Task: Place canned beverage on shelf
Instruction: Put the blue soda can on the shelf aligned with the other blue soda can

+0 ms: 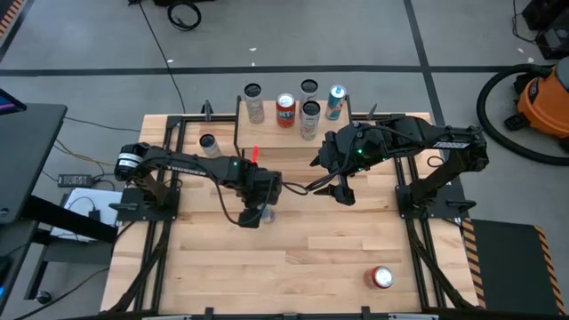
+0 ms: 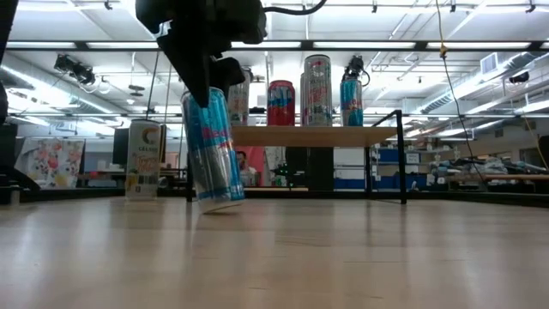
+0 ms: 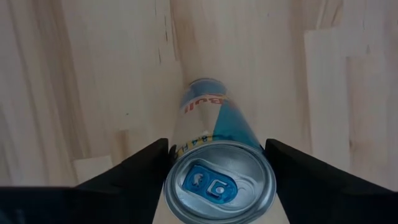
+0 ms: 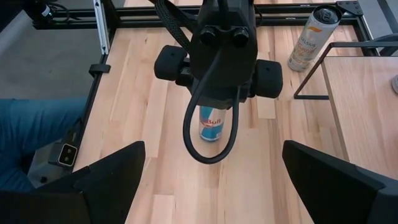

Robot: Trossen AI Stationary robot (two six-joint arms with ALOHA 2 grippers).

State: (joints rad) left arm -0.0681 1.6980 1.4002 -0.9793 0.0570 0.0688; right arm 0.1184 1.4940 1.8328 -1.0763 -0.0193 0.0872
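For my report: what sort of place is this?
Probably a robotics lab or workshop: a wooden table framed by arm mounts, an orange shop vacuum on the grey floor, and open ceiling lights above distant workbenches.

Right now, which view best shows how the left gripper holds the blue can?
The left wrist view: the blue can sits between both fingers. The low view shows it tilted under the left gripper. The high view mostly hides it; the right wrist view shows only its lower part.

Saw an orange vacuum point(image 1: 542, 96) with a looped black hose on the grey floor, right of the bench point(image 1: 311, 258). Spotted a coiled black cable point(image 1: 185, 15) beyond the bench, and a blue-clad leg point(image 4: 37, 134) beside it.
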